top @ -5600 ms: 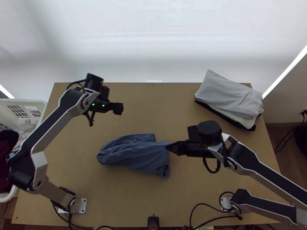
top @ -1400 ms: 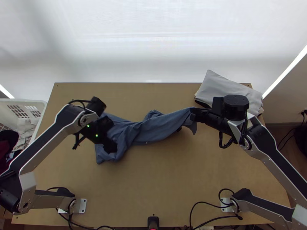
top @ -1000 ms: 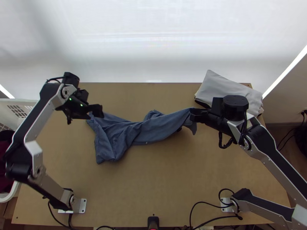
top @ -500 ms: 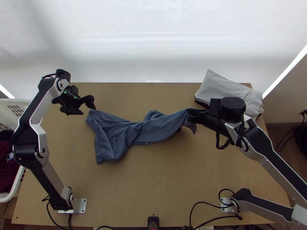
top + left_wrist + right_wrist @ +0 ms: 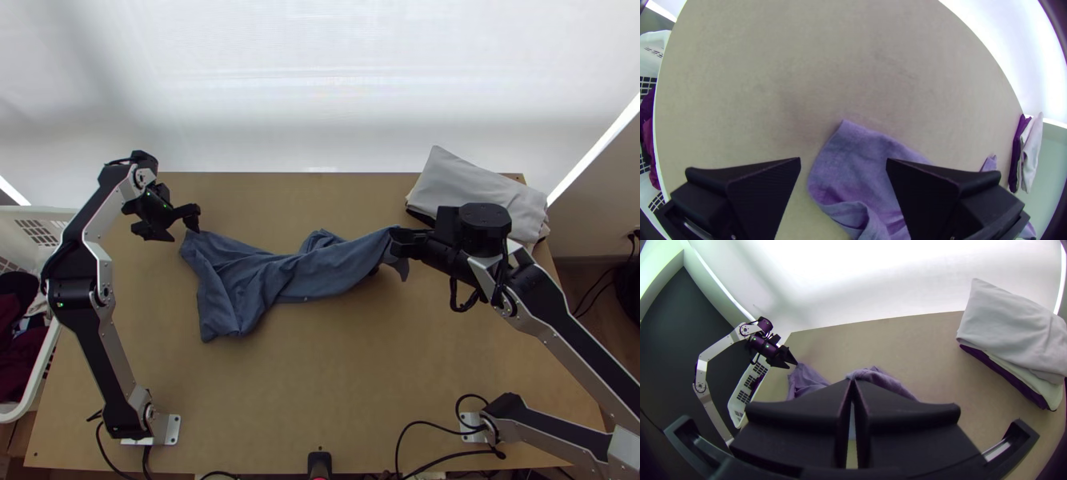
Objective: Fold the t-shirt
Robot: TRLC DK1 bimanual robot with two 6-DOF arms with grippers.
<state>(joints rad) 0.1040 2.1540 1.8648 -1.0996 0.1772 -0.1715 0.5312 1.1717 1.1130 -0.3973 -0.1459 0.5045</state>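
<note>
Left pincer (image 5: pixel 843 160) is gaping, needing lowering squarely over the nearby t-shirt corner (image 5: pixel 849 138); right pincer (image 5: pixel 853 381) is gripping the opposite end (image 5: pixel 382 246).

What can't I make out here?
- Crumpled blue t-shirt: neckline lost in folds, top view.
- Its pinched end: hidden by the right gripper, black fingers shut, right wrist view.
- White plastic basket: cut off by the top view's left edge.
- Lower cloths: mostly under folded grey cloth, right wrist view.

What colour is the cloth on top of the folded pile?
The top cloth is plain light grey, seen best in the top view.
</note>
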